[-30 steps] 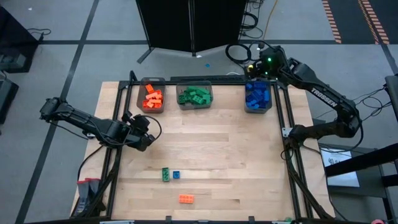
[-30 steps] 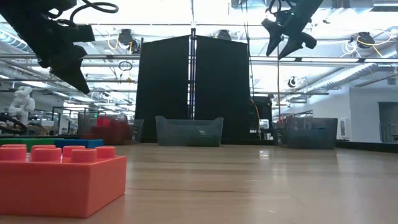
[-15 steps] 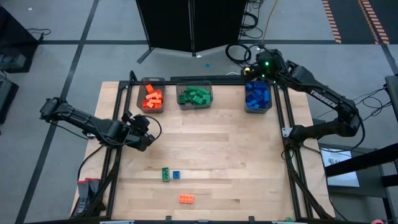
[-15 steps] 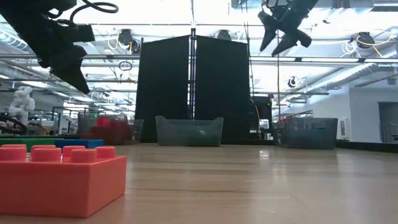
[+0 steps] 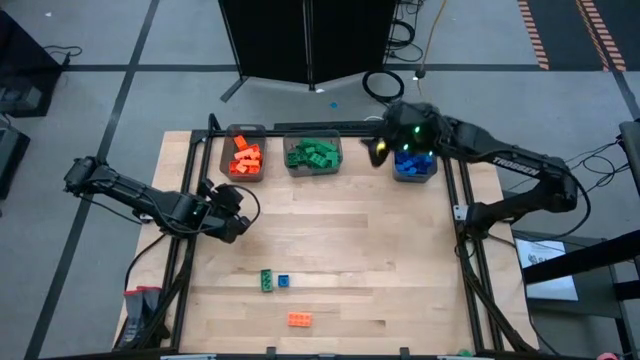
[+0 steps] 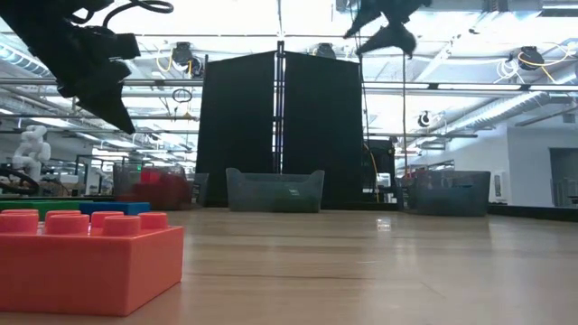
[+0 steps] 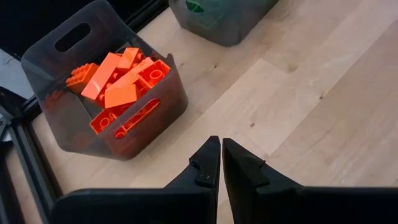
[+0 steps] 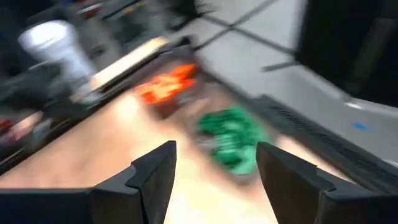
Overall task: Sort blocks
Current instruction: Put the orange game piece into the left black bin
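Although most of the blocks already lie in their bins, three are loose on the near part of the table: a green block with a small blue block just apart from it on its right, and an orange block nearer still, just right of them. That orange block fills the near left corner of the low view. The orange bin at far left, the green bin in the middle and the blue bin at far right each hold bricks of their own colour.

The blocks look like hard, light plastic, stiff and smooth, so they should neither bend nor break, but may slip or skate on the wood if nudged. The flat side walls seem the best place to pinch, across the narrow width; the blue block is only a small gap away from the green one, so its free sides are the safer hold.

The left gripper hangs over the table's left edge, near the orange bin, its fingers pressed together on nothing. The right gripper is raised high between the green and blue bins, its arm reaching in from the right; its fingers stand well apart with nothing between them.
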